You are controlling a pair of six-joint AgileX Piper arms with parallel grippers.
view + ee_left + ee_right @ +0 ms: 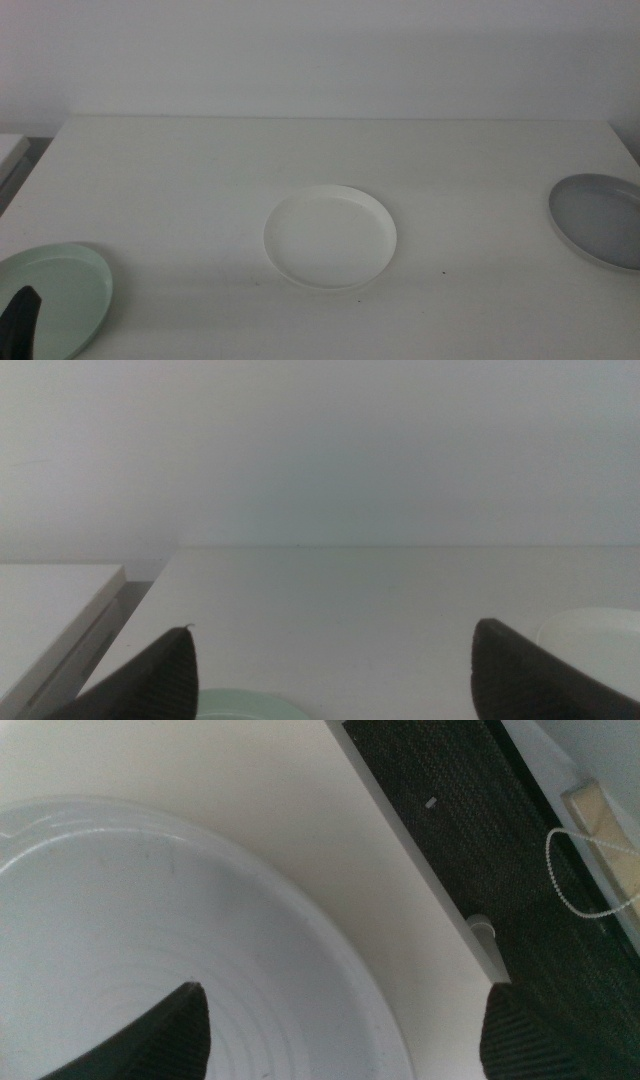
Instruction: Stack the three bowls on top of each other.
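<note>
Nearest the camera: pale mint green bowl (50,298) at the table's front left corner, with the left gripper (20,322) hanging over its near edge, one dark jaw showing at the bottom of the middle view. In the left wrist view, left gripper (330,675) spread wide open, nothing between the jaws, a sliver of the mint rim (245,703) below. At mid-table, well apart from both others: white bowl (330,237), upright, empty. At the right edge, cut off by the frame: grey bowl (600,220). Right gripper (345,1035) directly above the grey bowl (150,950), jaws parted wide, gripping nothing, beside the edge of the white table (200,170).
</note>
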